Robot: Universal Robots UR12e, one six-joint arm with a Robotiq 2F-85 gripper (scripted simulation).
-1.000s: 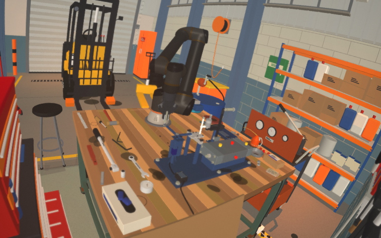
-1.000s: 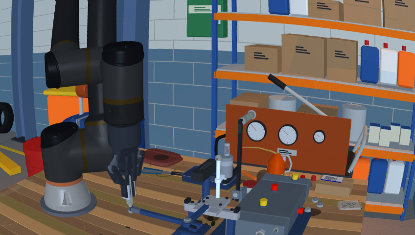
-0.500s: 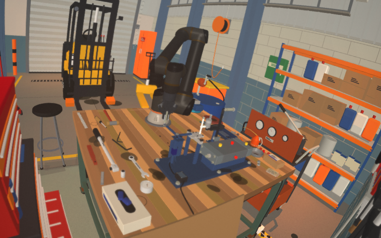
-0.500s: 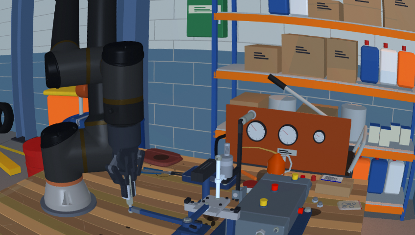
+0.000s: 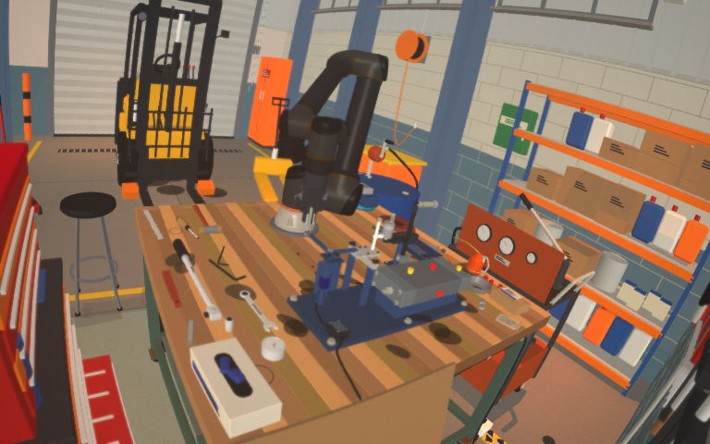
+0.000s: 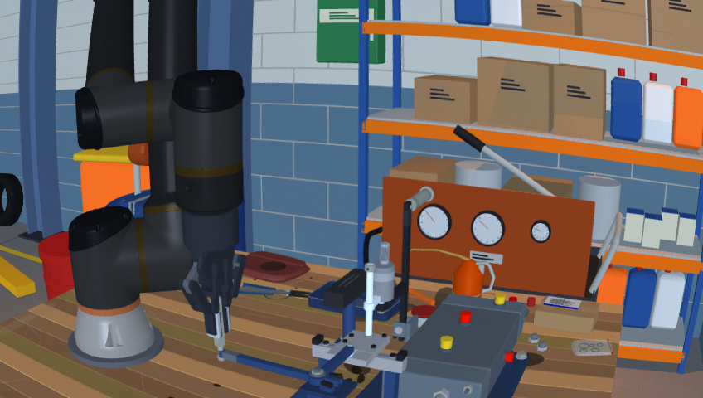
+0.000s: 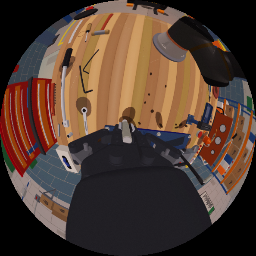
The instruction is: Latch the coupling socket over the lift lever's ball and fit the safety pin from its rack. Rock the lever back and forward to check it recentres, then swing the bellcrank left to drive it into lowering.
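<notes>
The bellcrank's grip post (image 6: pixel 218 340) (image 7: pixel 126 134) is partly hidden between my fingers; it stands upright at the far end of the blue bellcrank arm (image 6: pixel 269 363). The arm runs from there to a pivot (image 6: pixel 317 373) by the grey bracket. The white lift lever (image 6: pixel 369 306) (image 5: pixel 376 235) stands upright on the bracket (image 6: pixel 362 351), next to the grey valve block (image 6: pixel 463 340) (image 5: pixel 419 285). A grey cylinder (image 6: pixel 384 276) stands just behind the lever. My gripper (image 6: pixel 217 331) (image 7: pixel 126 133) points down over the post and is closed around it.
The arm's base (image 6: pixel 113 325) stands left of the fixture. An orange gauge panel (image 6: pixel 488 236) backs the bench on the right. A torque wrench (image 5: pixel 195 277), hex keys (image 5: pixel 225 262), a spanner (image 5: pixel 257 310) and a white box (image 5: pixel 234 385) lie on the bench's near side.
</notes>
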